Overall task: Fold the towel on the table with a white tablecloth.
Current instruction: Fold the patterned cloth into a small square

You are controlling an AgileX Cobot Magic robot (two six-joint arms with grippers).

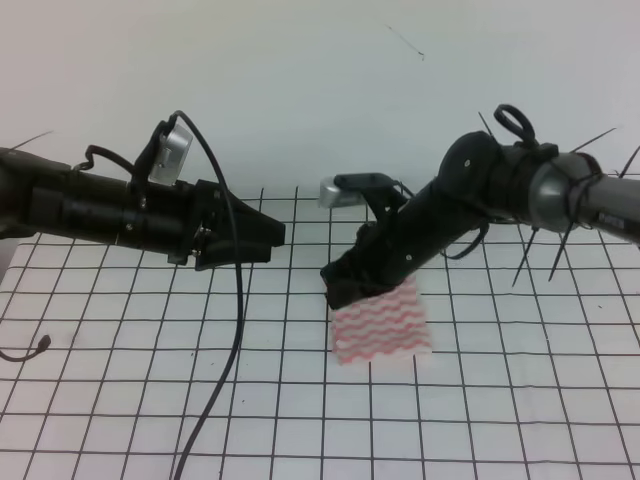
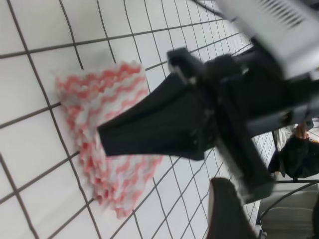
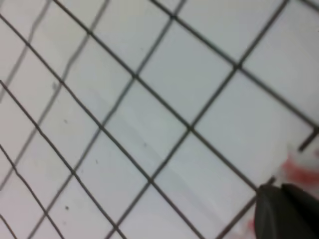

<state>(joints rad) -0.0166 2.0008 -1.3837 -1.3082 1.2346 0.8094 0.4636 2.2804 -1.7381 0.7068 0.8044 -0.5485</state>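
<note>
Right of centre on the desk [image 1: 120, 400] lies the towel [image 1: 385, 330], a small striped patch that reads as already folded over, its layered edges showing in the left wrist view. The right tool [image 1: 335, 285] sits low at the towel's far left corner, touching or just above it; whether its jaws are parted or pinching cloth cannot be told, as the arm hides them and the right wrist view shows only a dark fingertip beside a trace of red. This placement suits gripping or pressing that corner. The left tool [image 1: 275, 235] hangs clear to the left, jaws drawn close together on nothing, apparently parked to leave the towel to the other arm.
</note>
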